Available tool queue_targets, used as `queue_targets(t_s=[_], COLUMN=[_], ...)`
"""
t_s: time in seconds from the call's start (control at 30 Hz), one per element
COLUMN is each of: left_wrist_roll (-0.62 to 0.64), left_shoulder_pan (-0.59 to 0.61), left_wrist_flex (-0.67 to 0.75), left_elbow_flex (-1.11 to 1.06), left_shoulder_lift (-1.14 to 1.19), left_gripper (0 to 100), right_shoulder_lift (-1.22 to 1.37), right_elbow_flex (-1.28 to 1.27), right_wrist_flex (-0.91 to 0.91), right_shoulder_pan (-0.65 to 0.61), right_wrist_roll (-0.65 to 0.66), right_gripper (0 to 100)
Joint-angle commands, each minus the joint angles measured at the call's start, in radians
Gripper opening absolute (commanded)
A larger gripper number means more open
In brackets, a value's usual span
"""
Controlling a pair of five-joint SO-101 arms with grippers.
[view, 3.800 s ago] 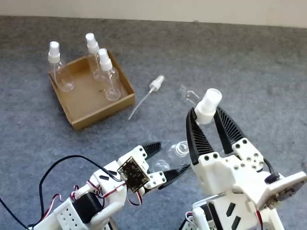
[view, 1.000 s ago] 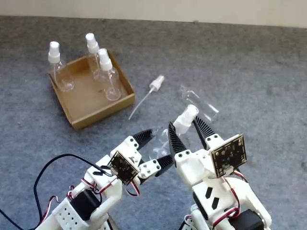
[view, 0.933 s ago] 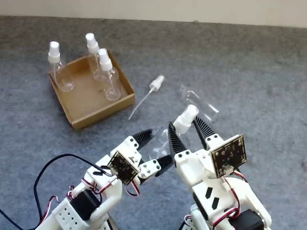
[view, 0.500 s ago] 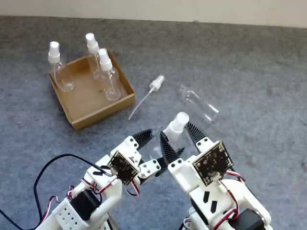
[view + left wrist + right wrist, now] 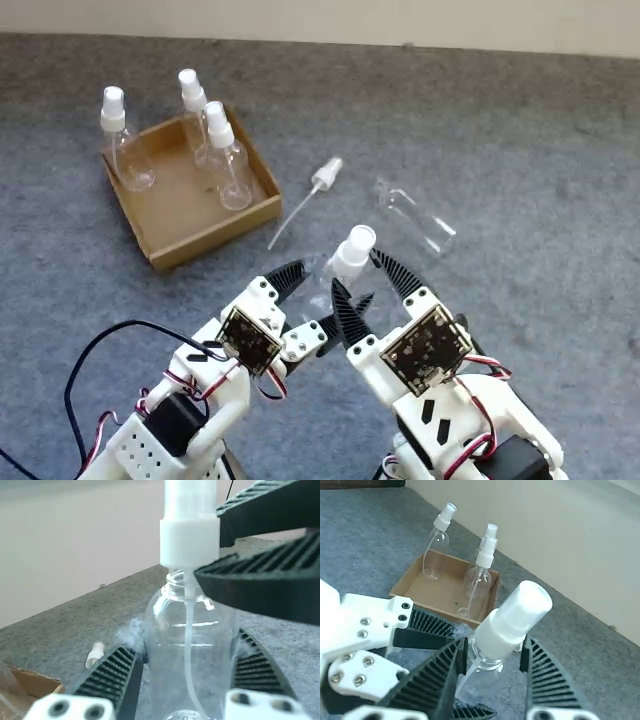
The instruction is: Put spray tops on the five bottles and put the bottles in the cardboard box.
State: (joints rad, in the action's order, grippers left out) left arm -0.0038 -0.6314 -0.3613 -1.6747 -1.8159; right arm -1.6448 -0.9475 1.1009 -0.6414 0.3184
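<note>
Near the front, left gripper clamps a bottle while right gripper is open around a spray top (tube inside the neck).

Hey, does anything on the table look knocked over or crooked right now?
One uncapped bottle lies on its side on the carpet, and a loose spray top lies near the cardboard box. Another spray top sits on the neck of the held bottle. The three capped bottles stand upright.
</note>
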Motion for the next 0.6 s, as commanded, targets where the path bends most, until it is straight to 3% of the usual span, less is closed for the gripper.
queue_targets(t_s=[0.0,0.57], left_wrist_roll=[-0.009,-0.003], left_shoulder_pan=[0.018,0.334], left_wrist_flex=[0.032,0.235], left_elbow_flex=[-0.016,-0.019], left_shoulder_lift=[-0.015,-0.015], left_gripper=[13,13], right_shoulder_lift=[-0.002,-0.002], right_elbow_flex=[0.012,-0.068], right_wrist_flex=[0.008,-0.001], right_shoulder_pan=[-0.01,-0.015], right_wrist_roll=[0.014,0.014], right_gripper=[15.9,15.0])
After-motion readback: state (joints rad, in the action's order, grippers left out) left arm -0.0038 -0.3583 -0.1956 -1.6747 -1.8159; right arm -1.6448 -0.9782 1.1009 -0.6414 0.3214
